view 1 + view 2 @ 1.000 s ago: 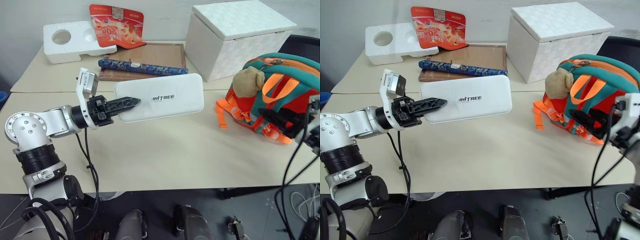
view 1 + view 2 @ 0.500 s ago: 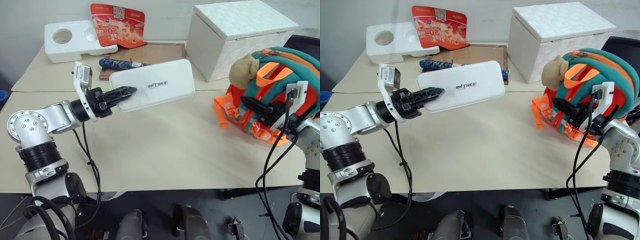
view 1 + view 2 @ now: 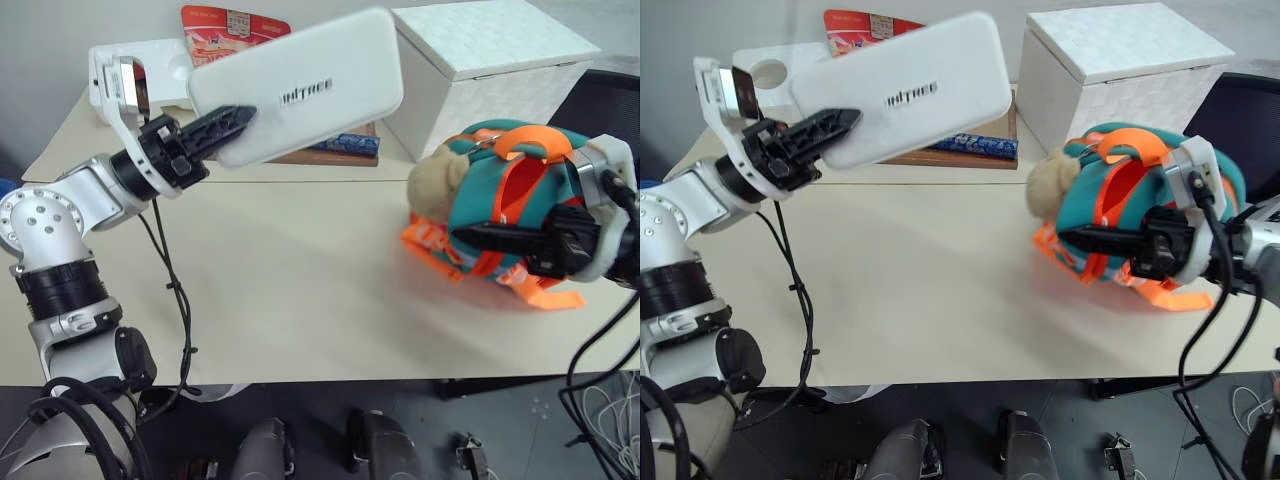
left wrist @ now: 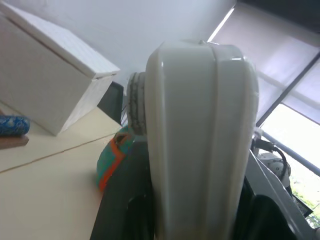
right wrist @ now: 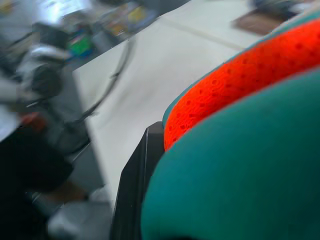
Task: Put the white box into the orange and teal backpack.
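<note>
Two grippers at work: left gripper (image 3: 235,122) clamps the white box (image 3: 300,85) aloft, right gripper (image 3: 480,236) grasps the orange and teal backpack (image 3: 500,215) right.

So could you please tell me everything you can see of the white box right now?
The white box is a flat, slim case with rounded corners, smooth and plastic-looking, with small dark lettering on its broad face. It is off the table, tilted so its far end points up toward the big white cube. The left hand is shut on its near end, black fingers across the face. Seen end-on from the left wrist, seams run along its narrow edge. Nothing else touches it.
</note>
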You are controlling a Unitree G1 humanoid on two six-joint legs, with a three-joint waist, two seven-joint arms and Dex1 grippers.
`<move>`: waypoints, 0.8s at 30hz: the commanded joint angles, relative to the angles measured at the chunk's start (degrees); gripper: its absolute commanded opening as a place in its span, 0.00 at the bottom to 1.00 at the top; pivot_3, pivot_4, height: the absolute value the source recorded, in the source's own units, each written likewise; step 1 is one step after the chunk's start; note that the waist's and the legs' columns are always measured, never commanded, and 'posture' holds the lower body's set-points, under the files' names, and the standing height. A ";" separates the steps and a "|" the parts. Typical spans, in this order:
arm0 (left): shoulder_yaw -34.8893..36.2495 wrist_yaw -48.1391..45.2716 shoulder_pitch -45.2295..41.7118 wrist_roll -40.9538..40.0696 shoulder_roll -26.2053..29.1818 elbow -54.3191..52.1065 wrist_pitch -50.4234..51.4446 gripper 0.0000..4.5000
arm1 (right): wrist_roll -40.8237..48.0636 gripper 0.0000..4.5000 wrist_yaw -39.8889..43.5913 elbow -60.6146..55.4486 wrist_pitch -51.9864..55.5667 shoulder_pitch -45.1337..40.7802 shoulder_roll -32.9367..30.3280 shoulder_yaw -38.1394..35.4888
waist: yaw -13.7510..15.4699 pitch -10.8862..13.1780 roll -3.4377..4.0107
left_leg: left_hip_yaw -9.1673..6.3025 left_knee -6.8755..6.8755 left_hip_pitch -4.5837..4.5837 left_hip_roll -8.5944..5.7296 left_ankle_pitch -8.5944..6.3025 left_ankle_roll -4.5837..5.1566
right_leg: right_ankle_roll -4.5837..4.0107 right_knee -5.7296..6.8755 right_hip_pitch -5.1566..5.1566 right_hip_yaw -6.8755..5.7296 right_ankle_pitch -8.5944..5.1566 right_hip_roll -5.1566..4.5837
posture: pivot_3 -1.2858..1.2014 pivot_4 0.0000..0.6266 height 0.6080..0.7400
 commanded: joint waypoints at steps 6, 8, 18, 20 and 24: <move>-8.06 -14.39 -1.34 1.57 4.12 -1.53 -4.47 0.28 | 21.44 0.00 -2.16 -0.16 4.45 -0.85 -8.25 -5.65 | -0.02 0.05 -0.08 | 0.01 0.02 -0.02 -0.07 -0.07 0.12 | 0.01 -0.07 0.02 0.01 0.00 -0.07 | 0.52 0.24 1.00; -11.26 -17.91 -0.22 3.79 5.21 -2.07 -6.16 0.28 | 20.37 0.00 -2.05 -0.11 3.92 0.09 -8.62 -5.34 | -0.04 0.05 -0.08 | 0.02 0.05 -0.02 -0.05 -0.07 0.12 | 0.01 -0.06 0.01 0.01 0.00 -0.06 | 0.52 0.24 1.00; -19.34 -32.42 0.76 13.86 13.79 -0.61 -16.03 0.28 | 12.28 0.00 0.71 1.70 1.19 5.56 -8.60 -5.23 | -0.03 0.05 -0.09 | 0.02 0.12 -0.09 -0.03 -0.12 0.20 | 0.01 -0.07 -0.02 0.00 0.01 -0.07 | 0.52 0.24 1.00; -21.24 -35.08 1.82 16.09 15.86 -1.44 -18.02 0.28 | 12.18 0.00 0.87 1.55 1.03 5.72 -8.37 -5.24 | -0.02 0.05 -0.09 | 0.02 0.11 -0.10 -0.02 -0.13 0.19 | 0.01 -0.08 -0.02 -0.01 0.01 -0.07 | 0.52 0.24 1.00; -24.40 -37.37 3.78 20.64 17.19 -1.86 -22.77 0.28 | 12.20 0.00 -0.01 0.26 0.80 6.14 -7.76 -4.44 | 0.02 0.05 -0.09 | 0.02 0.12 -0.10 -0.02 -0.15 0.22 | 0.01 -0.10 -0.02 -0.01 0.01 -0.09 | 0.52 0.24 1.00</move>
